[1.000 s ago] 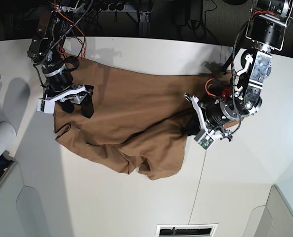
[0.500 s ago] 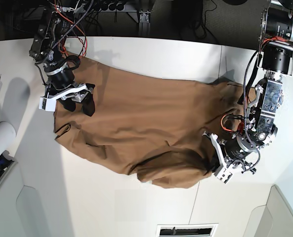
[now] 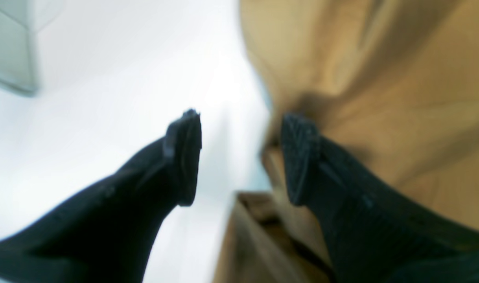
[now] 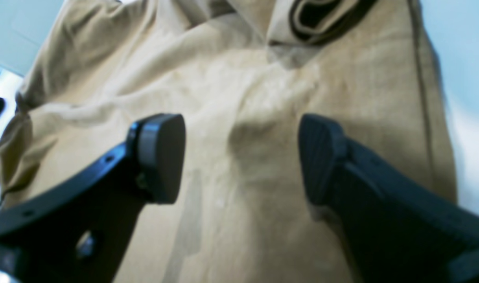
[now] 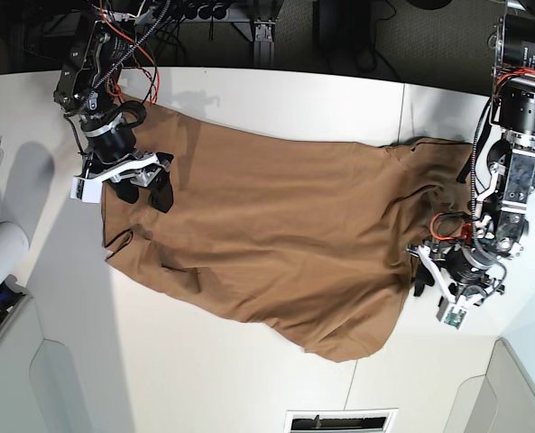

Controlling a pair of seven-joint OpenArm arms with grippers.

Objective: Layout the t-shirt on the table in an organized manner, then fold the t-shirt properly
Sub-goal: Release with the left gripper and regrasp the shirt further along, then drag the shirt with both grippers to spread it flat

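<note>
The tan t-shirt (image 5: 267,234) lies spread across the white table (image 5: 249,99), wrinkled, with its lower edge hanging in a rounded flap toward the front. My left gripper (image 5: 429,287) sits at the shirt's right edge. In the left wrist view it (image 3: 239,157) is open, one finger over bare table (image 3: 105,78), the other over the cloth (image 3: 400,78), with nothing pinched. My right gripper (image 5: 150,185) stands open over the shirt's left end. In the right wrist view the fingers (image 4: 241,157) straddle a small raised wrinkle of cloth (image 4: 243,98) without closing on it.
Grey-white bins stand at the front left (image 5: 32,370) and front right (image 5: 520,388) corners; a bin corner (image 3: 11,47) shows in the left wrist view. A white roll (image 5: 1,257) lies at the left edge. A vent slot (image 5: 339,420) sits at the front edge.
My left gripper dragged the shirt's right part outward to the right and front, then opened and let go. The shirt now lies wider and flatter. The right gripper stayed put, open.
</note>
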